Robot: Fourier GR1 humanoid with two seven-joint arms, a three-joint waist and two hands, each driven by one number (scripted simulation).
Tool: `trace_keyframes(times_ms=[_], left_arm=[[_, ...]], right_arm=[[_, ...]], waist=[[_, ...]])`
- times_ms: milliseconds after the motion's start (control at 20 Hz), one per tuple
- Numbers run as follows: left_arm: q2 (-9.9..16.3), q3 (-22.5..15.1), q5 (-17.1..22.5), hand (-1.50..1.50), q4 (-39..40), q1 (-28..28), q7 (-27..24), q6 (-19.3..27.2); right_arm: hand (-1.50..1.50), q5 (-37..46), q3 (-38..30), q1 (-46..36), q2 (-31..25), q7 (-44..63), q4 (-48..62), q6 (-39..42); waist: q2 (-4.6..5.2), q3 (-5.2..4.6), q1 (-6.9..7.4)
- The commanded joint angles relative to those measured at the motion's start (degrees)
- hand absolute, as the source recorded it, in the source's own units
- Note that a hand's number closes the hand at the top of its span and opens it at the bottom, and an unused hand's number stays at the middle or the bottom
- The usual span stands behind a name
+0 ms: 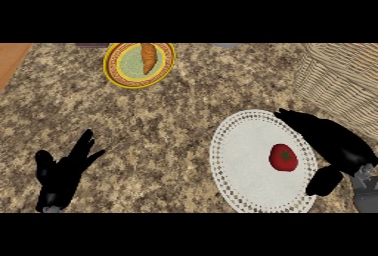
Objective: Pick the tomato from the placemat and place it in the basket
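counter [170, 130]: speckled stone top carrying everything in the head view. basket [343, 82]: woven, at the upper right edge, only partly in view; it lies just beyond the placemat, so the carry should be short. placemat [247, 165]: round, white, lace-edged, at lower right, the pick-up site. plate [139, 65]: yellow-rimmed, near the top, well apart from the placemat, holding a croissant [149, 57]; neither belongs to the task. right hand [332, 145]: over the placemat's right rim, fingers straight and spread, thumb apart below, flanking the tomato without touching it, apparently a pre-grasp pose. left hand [63, 172]: at lower left, fingers up and relaxed, resting. tomato [283, 157]: red, on the placemat right of its centre, not yet lifted.
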Motion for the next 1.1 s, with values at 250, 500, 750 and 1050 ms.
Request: trace_keyframes(times_ms=[250,500,750,1050], left_arm=[[0.8,-0.4,-0.5,0.0,1.7,5.3,3.1,-1.6],[-0.1,0.0,-1.6,0.0,3.3,3.6,3.5,-1.1],[-2.1,-1.2,-3.1,0.0,3.0,2.6,5.1,0.2],[-2.5,0.2,-3.9,0.0,5.2,1.8,3.1,-0.7]], right_arm=[[-1.5,6.6,4.5,-1.4,3.7,1.9,6.1,0.9],[-1.5,7.7,3.2,0.2,4.0,-2.3,8.1,-1.0],[-1.5,10.2,3.8,-1.0,6.0,-4.5,12.7,-2.8],[-1.5,12.5,3.4,0.4,8.1,-6.4,14.3,-5.8]], waist=[[0.55,-0.68,0.61],[0.56,-0.68,0.12],[0.65,-0.65,0.34],[0.65,-0.68,-0.09]])
